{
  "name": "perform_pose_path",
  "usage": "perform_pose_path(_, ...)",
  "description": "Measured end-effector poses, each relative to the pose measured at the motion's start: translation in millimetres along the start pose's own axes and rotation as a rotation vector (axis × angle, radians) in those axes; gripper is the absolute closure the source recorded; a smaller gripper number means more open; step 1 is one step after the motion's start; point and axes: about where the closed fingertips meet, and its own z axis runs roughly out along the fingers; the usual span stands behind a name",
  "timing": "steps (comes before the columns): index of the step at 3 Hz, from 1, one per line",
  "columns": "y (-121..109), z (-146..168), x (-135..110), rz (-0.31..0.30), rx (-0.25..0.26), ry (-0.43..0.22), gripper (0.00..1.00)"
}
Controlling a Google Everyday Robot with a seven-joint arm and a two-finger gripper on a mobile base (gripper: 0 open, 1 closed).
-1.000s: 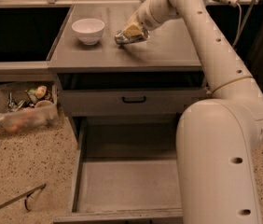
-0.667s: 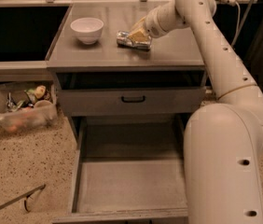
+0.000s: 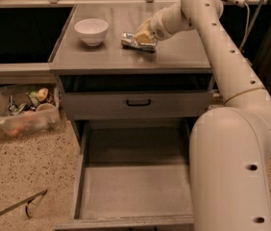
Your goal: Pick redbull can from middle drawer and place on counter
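The redbull can [image 3: 134, 41], silver and shiny, lies on its side on the grey counter [image 3: 106, 57], right of centre. My gripper [image 3: 144, 33] reaches in from the right and sits on the can's right end, shut on it. The middle drawer [image 3: 135, 191] is pulled out wide at the bottom of the cabinet, and its grey floor is bare. Above it is the shut grey drawer front with a black handle [image 3: 138, 102].
A white bowl [image 3: 92, 31] stands on the counter left of the can. A dark recessed surface [image 3: 15, 32] lies left of the cabinet. A clear bin of clutter [image 3: 25, 112] and a thin rod [image 3: 10, 208] are on the speckled floor. My arm and body [image 3: 231, 167] fill the right side.
The gripper has lowered the can from a tilted hold just above the counter until it lies flat on the surface. The bowl and the drawer have not moved.
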Motion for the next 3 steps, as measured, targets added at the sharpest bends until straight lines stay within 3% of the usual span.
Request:
perform_pose_path(2,0.1,0.1,0.0,0.0,0.0,0.0,0.11)
perform_pose_path(3,0.1,0.2,0.0,0.0,0.0,0.0,0.0)
